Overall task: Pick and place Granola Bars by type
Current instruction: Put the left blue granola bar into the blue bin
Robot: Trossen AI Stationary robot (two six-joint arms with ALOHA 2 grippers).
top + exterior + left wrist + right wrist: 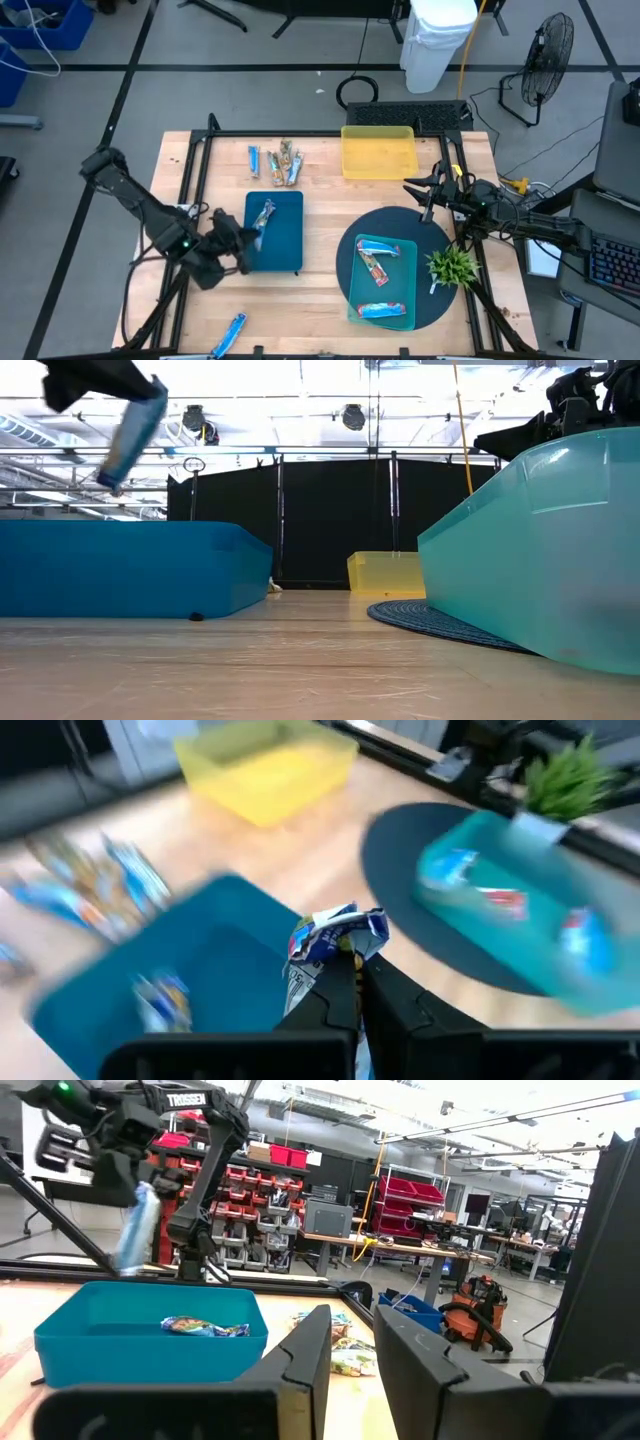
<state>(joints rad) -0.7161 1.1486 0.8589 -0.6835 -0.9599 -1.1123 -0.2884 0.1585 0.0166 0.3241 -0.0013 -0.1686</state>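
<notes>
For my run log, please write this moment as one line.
left gripper: shut on shiny blue-wrapped granola bar, above dark blue rectangular tray | right gripper: waiting near yellow plastic bin

Around the wooden worktop (320, 255) lies grey floor (250, 60) crossed by dark lines, with a white bin (437, 40) and a standing fan (549, 50), while red storage bins (245, 1185) line shelving under bright ceiling lights (300, 372).

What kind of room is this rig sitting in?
Probably an industrial workshop or robotics lab: the right wrist view shows racks of red parts bins and workbenches, and a floor fan stands beside the wooden table.
</notes>
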